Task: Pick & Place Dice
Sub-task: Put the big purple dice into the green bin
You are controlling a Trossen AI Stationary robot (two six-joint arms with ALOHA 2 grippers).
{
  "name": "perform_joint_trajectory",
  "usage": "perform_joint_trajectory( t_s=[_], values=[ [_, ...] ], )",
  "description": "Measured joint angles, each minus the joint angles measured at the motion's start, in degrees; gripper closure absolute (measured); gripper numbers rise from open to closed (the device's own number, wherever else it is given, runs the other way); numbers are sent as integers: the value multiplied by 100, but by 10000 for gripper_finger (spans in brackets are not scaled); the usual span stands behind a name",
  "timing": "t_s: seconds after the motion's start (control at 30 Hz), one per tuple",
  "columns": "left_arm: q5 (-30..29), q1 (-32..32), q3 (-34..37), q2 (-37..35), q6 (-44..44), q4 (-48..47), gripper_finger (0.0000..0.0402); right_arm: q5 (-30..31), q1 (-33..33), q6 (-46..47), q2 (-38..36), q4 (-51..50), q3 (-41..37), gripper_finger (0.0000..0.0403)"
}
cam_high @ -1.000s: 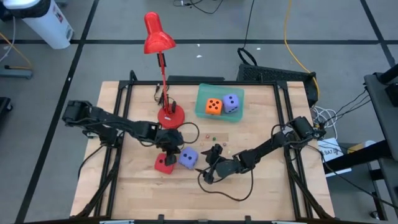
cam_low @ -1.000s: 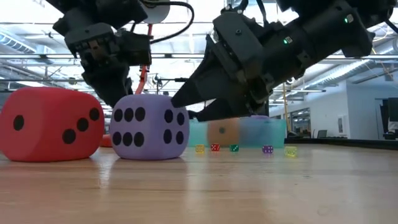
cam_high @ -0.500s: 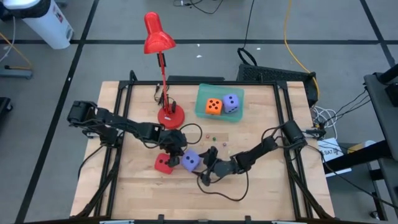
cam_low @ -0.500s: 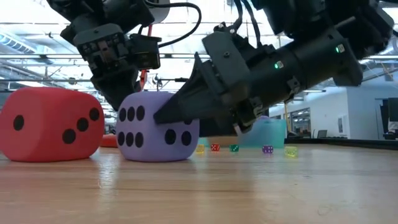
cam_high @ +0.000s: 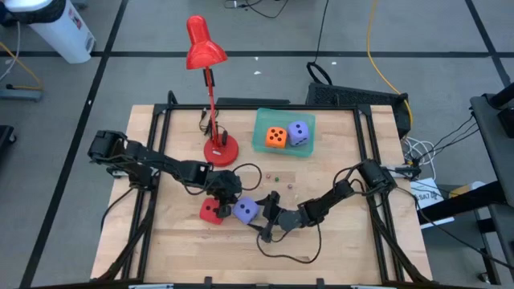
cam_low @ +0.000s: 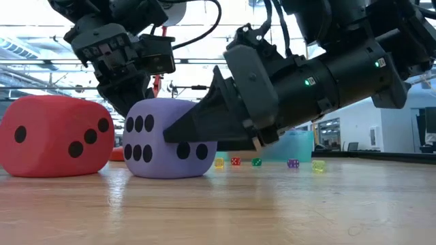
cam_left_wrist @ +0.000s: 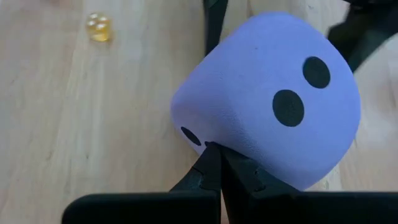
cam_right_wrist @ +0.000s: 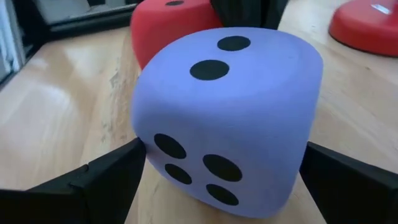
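A purple die (cam_high: 245, 210) stands on the table beside a red die (cam_high: 210, 211). An orange die (cam_high: 275, 137) and a second purple die (cam_high: 298, 133) lie in a green tray (cam_high: 263, 141). My right gripper (cam_right_wrist: 224, 155) is open and low over the table, one finger on each side of the near purple die (cam_right_wrist: 227, 118). My left gripper (cam_left_wrist: 216, 149) is shut and stands just behind that die, between it and the red lamp's base (cam_high: 220, 150). My left gripper's shut fingertips (cam_left_wrist: 211, 155) meet the purple die at a lower edge (cam_left_wrist: 205, 138) on its far-left side, slanting down from above. The die rests flat on the table. My right gripper's fingers (cam_right_wrist: 118, 171) lie level along the die's two sides from the table's right; whether they touch it I cannot tell.
The red die (cam_low: 54, 135) sits close on the purple die's left. Several tiny coloured dice (cam_low: 255, 162) lie on the wood in front of the tray. A loose black cable (cam_high: 285, 253) curls near the front edge. The red lamp's stem (cam_high: 210, 88) rises behind.
My right gripper has moved toward the table's left, and its open fingers now reach along the purple die. My left gripper has come a little toward the near edge, behind the die. The purple die has slid slightly toward the near edge and turned a little.
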State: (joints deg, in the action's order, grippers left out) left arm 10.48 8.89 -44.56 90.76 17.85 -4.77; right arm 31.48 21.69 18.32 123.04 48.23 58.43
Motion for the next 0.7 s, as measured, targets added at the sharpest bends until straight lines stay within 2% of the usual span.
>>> perform_joint_trajectory(
  t_s=[0.2,0.37,0.47,0.7],
  values=[
    [-131,61,-63,-70,-125,52,401,239,0,-514,-169,-220,47,9],
    [-401,55,-309,-93,-315,82,401,524,-4,-633,-540,-1219,164,9],
    [-622,52,-591,-107,-435,478,401,859,-72,-558,-776,-1943,290,10],
    [-451,-253,-1203,-102,-656,124,401,1062,-337,-867,-1253,-2200,400,10]
  ],
)
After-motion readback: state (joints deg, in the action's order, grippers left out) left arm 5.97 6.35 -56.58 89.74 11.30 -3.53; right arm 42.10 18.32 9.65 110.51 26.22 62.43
